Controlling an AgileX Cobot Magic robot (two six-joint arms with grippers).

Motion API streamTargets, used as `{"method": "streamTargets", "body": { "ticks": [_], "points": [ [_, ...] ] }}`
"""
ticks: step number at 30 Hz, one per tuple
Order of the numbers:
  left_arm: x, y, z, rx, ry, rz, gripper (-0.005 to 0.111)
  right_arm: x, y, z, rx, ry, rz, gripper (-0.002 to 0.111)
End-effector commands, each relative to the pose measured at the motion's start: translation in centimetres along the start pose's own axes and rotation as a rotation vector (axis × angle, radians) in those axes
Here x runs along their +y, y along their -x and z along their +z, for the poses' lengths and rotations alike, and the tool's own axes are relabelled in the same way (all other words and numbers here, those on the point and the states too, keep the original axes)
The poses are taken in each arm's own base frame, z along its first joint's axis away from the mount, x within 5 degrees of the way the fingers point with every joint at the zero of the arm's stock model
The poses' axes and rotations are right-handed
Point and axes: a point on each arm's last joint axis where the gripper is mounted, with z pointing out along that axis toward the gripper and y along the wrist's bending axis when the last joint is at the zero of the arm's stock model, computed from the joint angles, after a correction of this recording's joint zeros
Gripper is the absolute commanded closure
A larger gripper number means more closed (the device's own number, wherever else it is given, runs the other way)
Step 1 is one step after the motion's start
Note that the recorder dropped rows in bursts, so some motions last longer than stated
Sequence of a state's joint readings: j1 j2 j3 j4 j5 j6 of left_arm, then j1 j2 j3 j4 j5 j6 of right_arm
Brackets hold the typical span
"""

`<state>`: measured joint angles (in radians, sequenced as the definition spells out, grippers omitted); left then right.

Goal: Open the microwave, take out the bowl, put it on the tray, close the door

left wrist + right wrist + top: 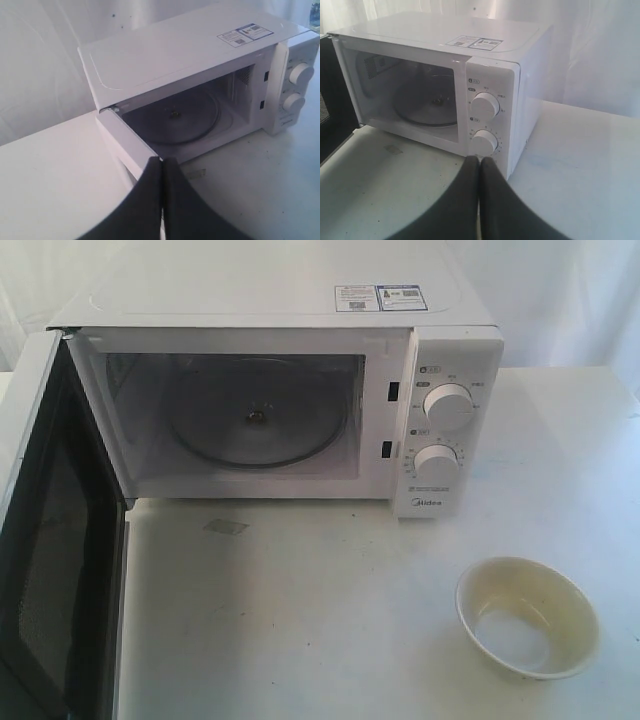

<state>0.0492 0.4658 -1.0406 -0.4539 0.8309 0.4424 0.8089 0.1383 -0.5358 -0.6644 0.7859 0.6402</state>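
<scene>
Gaping with its door [50,560] wide, the microwave [260,290] stands behind the bowl [527,617] on the table [300,640] — left gripper [161,161] and right gripper [479,159] both closed, empty.

Left gripper [161,161] and right gripper [479,158] look alike — smooth matte-black fingers [142,202], broad-based, tapering in curves to narrow tips.

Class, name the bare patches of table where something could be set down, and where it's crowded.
Free: the table stretch before the microwave, between the open door and the bowl; also right of the microwave, behind the bowl. Crowded: the left side, taken by the door.
</scene>
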Motion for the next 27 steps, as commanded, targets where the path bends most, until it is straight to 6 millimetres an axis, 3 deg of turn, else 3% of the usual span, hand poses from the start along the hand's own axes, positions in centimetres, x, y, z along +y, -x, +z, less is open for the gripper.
{"method": "streamTargets", "body": {
  "ticks": [1,8,12,19,27],
  "points": [
    [-0.5,-0.4,-0.2,0.058,-0.053,0.007,0.107,0.0,-0.1,0.0,0.001,-0.003,-0.01,0.108],
    [0.6,-2.5,-0.2,0.305,0.03,0.09,0.107,0.0,-0.1,0.0,-0.001,0.0,-0.008,0.108],
    [0.8,-3.6,0.6,0.506,-0.036,0.002,0.107,0.0,-0.1,0.0,0.002,0.005,-0.002,0.108],
    [2.0,-4.4,4.4,0.639,-0.102,-0.167,0.107,0.1,-0.1,0.0,0.001,0.01,0.001,0.108],
    [2.4,-6.6,9.0,0.786,-0.267,-0.321,0.107,0.1,-0.1,0.0,-0.001,0.011,0.001,0.108]
  ]
}}
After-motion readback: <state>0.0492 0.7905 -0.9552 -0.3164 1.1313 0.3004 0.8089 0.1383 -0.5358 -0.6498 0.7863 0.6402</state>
